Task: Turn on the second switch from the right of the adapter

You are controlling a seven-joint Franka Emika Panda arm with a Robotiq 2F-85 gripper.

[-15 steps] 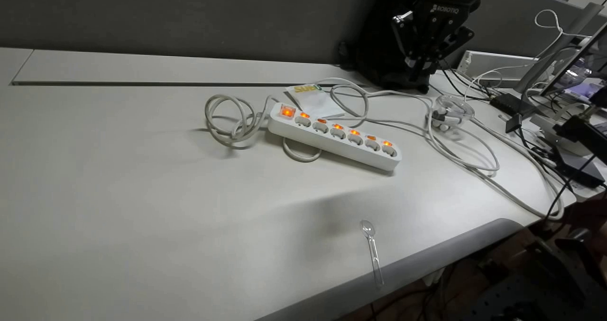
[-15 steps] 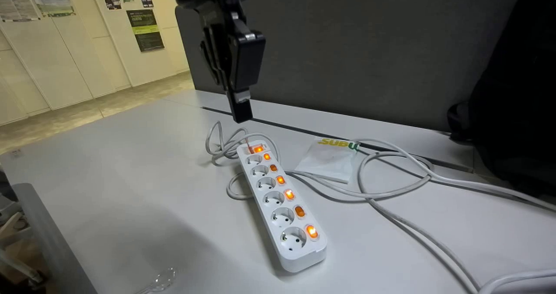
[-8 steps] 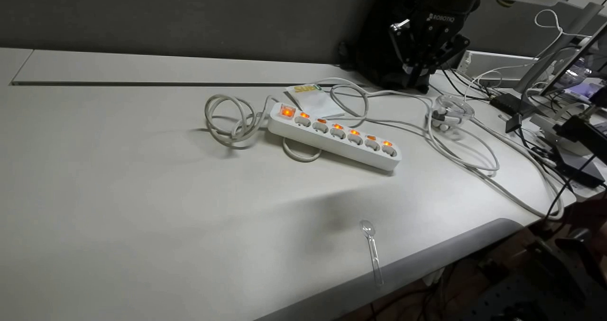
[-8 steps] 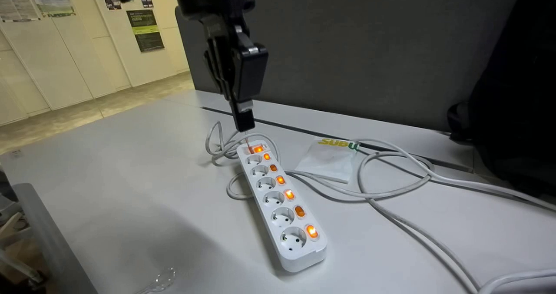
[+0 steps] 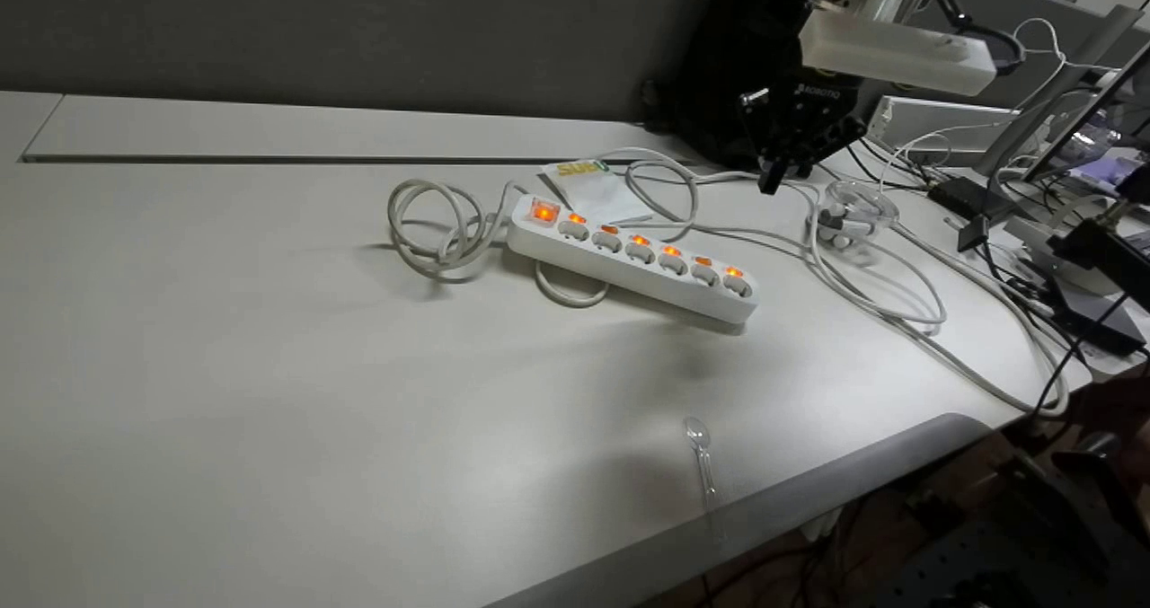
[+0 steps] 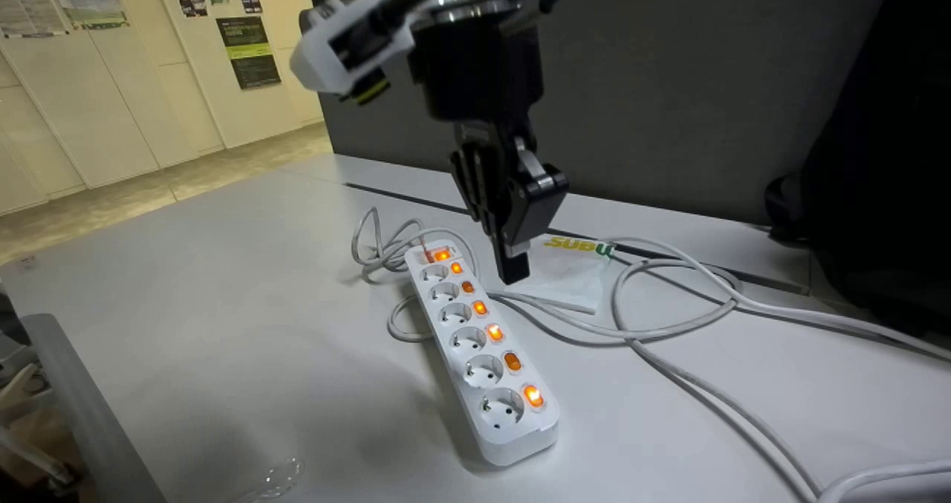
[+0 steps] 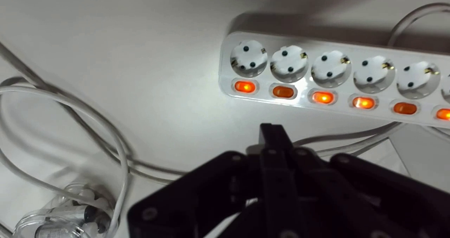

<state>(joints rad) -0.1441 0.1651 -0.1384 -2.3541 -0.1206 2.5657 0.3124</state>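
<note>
Seen in an exterior view, the adapter (image 5: 633, 276) lies aslant on the surface (image 5: 269, 365), its right end nearer than its left. The target (image 5: 703, 260), second switch from the right, is dark; its neighbours, the end switch (image 5: 734, 271) and the third switch (image 5: 671, 251), both glow. The wrist view reverses the row: there the target counts second from the left. The tool (image 6: 513, 269) is narrow, its tips together with nothing between them, and hangs above the surface off the adapter's far side, touching neither. The present step is judged the approach, the press not yet made. For a good press, the joined tips serve best as one blunt prod, brought nearer until they stand over the target and then lowered slowly. Force should run straight down, since a sideways push would probably slide the adapter. The target appears to be a rocker; which end stands raised cannot be made out, and should be settled before contact. Aim must be fine: a tip landing wide may put out a lit neighbour or catch in the adjoining socket (image 7: 289, 63). A glow in the target would mark success.
</note>
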